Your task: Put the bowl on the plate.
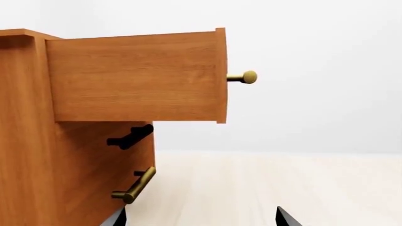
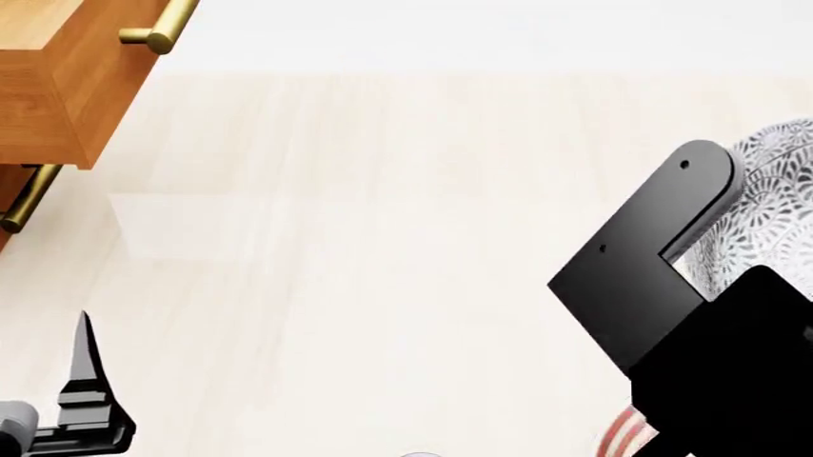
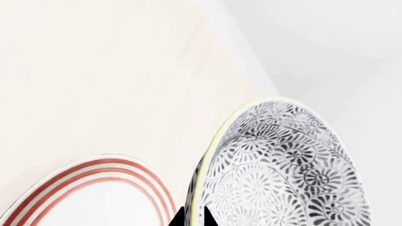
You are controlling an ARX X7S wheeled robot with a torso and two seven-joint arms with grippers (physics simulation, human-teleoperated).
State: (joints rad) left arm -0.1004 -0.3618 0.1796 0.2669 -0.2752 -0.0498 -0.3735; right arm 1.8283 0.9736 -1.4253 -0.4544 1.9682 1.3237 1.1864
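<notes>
Right claw (image 3: 193, 217) astride bowl (image 3: 283, 169) rim, beside plate (image 3: 94, 188).

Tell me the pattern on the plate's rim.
Concentric red rings on white plate, clearest in the right wrist view.

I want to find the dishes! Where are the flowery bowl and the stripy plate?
bowl (image 3: 283, 174): right wrist view, on its patterned inside.
plate (image 3: 119, 172): right wrist view, on its red-ringed rim.
</notes>
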